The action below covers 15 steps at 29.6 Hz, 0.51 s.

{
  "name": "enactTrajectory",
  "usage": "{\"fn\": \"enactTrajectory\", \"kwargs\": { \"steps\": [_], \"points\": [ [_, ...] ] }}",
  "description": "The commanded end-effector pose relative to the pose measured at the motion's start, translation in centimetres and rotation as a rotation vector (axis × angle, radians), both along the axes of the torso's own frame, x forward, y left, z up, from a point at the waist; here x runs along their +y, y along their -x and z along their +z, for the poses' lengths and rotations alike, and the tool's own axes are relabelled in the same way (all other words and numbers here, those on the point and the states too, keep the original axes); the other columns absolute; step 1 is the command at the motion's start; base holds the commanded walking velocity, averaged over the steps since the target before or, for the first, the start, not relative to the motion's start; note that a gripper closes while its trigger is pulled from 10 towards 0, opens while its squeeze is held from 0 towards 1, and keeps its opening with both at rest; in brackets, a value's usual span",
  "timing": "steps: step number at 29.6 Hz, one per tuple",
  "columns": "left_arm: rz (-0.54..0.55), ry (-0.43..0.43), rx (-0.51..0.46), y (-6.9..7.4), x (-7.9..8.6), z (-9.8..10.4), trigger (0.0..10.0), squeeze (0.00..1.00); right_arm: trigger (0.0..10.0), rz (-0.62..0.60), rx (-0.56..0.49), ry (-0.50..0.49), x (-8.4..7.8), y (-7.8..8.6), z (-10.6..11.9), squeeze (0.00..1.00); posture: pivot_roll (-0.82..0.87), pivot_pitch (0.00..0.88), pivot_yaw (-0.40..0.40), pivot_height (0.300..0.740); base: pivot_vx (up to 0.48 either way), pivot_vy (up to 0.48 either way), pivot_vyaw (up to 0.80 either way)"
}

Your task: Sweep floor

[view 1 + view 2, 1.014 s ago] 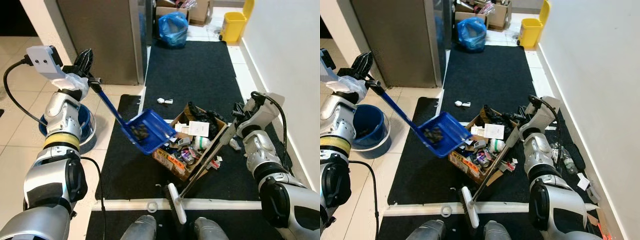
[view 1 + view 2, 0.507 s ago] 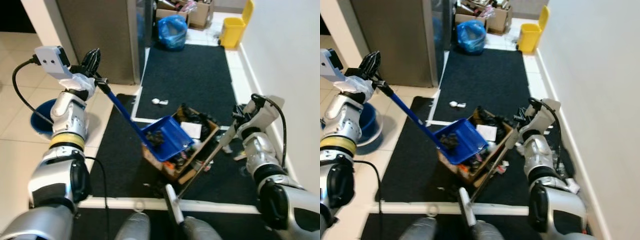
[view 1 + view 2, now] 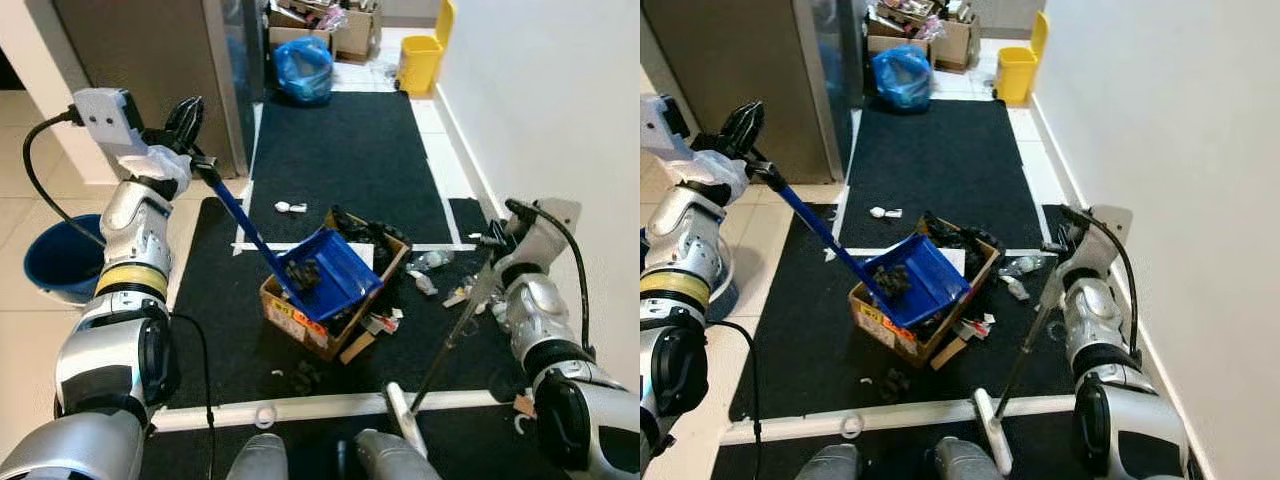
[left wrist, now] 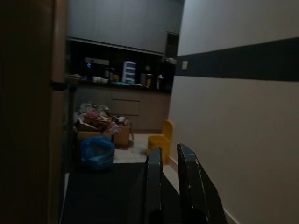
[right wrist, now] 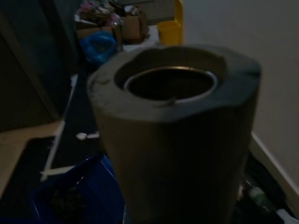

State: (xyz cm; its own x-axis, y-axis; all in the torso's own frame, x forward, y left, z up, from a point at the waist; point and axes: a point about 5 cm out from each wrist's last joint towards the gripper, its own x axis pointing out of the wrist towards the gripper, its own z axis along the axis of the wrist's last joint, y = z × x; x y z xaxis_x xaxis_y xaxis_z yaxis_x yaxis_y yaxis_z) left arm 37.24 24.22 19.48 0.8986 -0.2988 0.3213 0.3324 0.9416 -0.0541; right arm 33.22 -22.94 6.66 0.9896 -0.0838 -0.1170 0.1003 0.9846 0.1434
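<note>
A blue long-handled dustpan [image 3: 329,284] with dark dirt in it hangs tilted over an open cardboard box [image 3: 297,322] full of rubbish on the black mat. My left gripper [image 3: 194,158] is shut on the top of its blue handle, up at the left. Against the right wall, my right gripper [image 3: 496,243] is shut on a broom handle [image 3: 453,329]. The handle slants down to the white broom head [image 3: 401,414] by my feet. The handle's hollow end [image 5: 171,119] looms close in the right wrist view. Two black fingers [image 4: 153,183] stand close together in the left wrist view.
A blue bucket [image 3: 54,266] sits on the tiles at left beside a steel cabinet [image 3: 148,66]. A blue bag [image 3: 302,70], boxes and a yellow bin [image 3: 417,60] stand at the far end. Loose litter [image 3: 437,286] lies right of the box, dark debris [image 3: 305,374] near the white line [image 3: 300,408].
The camera has swung right. The dustpan moved from beside the box to over it. The broom handle, which crossed the box's right side, now stands clear to its right.
</note>
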Motion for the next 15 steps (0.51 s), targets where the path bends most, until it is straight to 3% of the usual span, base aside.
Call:
{"fn": "enactTrajectory", "kwargs": {
  "steps": [1,2,5,8,15],
  "points": [
    [-0.003,-0.070,-0.084,-0.4,-0.4,2.1,10.0,0.00,10.0,-0.006,-0.037,-0.004,0.0,0.0,0.4,0.00,0.15,0.030,-0.060,0.740,0.000,0.000,0.00],
    [-0.003,-0.070,-0.084,-0.4,-0.4,2.1,10.0,0.00,10.0,-0.006,-0.037,-0.004,0.0,0.0,0.4,0.00,0.15,0.030,-0.060,0.740,0.000,0.000,0.00],
    [-0.009,-0.222,-0.112,-0.9,-1.4,3.4,10.0,0.00,10.0,-0.014,-0.038,0.002,-0.3,0.7,-0.2,0.00,0.14,0.057,-0.049,0.740,0.000,0.000,0.00],
    [-0.010,-0.312,-0.142,-1.2,-2.1,4.3,10.0,0.00,10.0,-0.024,-0.037,0.006,-0.4,1.0,-0.5,0.00,0.13,0.066,-0.044,0.740,0.000,0.000,0.00],
    [0.004,-0.411,-0.195,-1.5,-2.8,5.6,10.0,0.00,10.0,-0.034,-0.039,0.007,-0.4,1.4,-0.8,0.00,0.13,0.078,-0.032,0.740,0.000,0.000,0.00]
  ]
}}
